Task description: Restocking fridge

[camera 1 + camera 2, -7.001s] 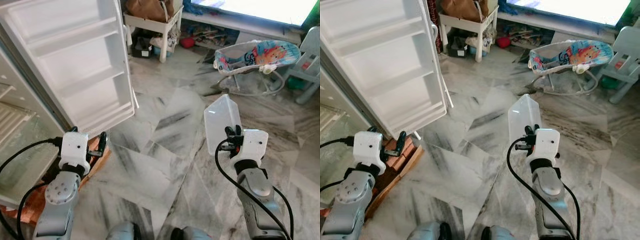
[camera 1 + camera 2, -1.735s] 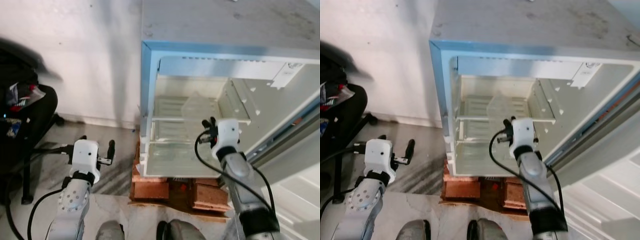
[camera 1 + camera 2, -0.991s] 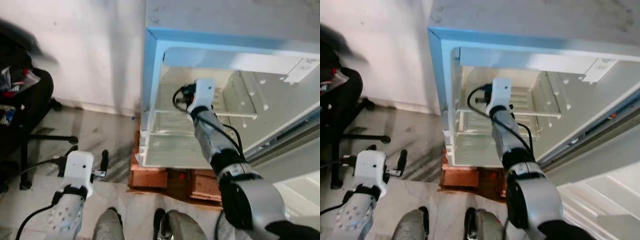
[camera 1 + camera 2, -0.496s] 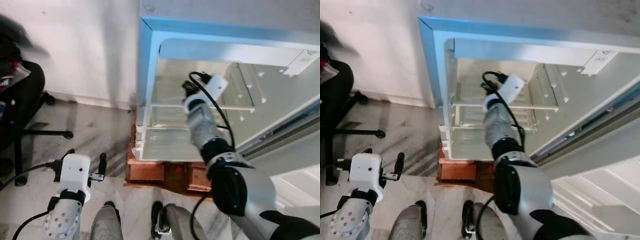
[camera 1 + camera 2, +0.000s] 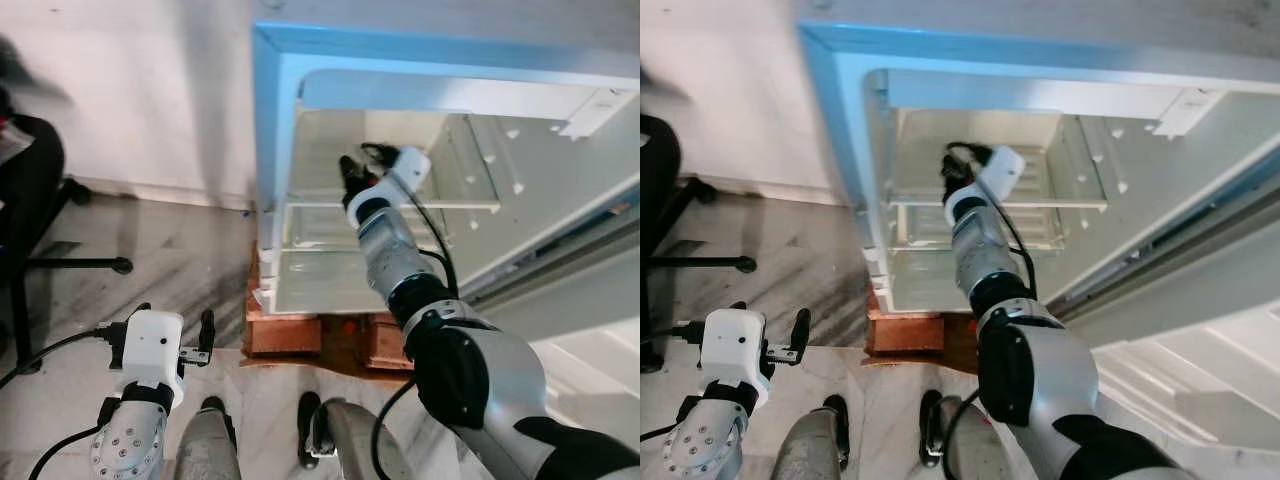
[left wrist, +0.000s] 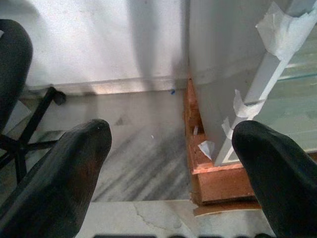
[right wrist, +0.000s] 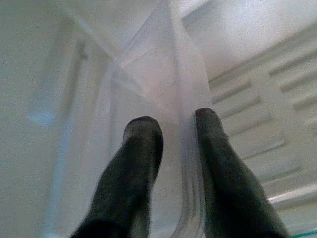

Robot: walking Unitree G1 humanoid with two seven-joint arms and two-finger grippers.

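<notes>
Gripping clear container [image 7: 163, 89] inside fridge [image 5: 300, 90]: right pincer [image 7: 176, 124].

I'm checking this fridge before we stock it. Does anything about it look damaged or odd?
The fridge stands on bricks instead of the floor, and torn strips of white tape cling to its front edge.

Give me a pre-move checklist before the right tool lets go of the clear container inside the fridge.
1. Fridge open: ok.
2. Right tool inside the fridge, above the shelf: ok.
3. Fingers straddling a wall of the clear container: ok.
4. Container resting on the shelf: cannot tell.
5. Left tool open, high over the floor, outside the fridge: ok.
</notes>
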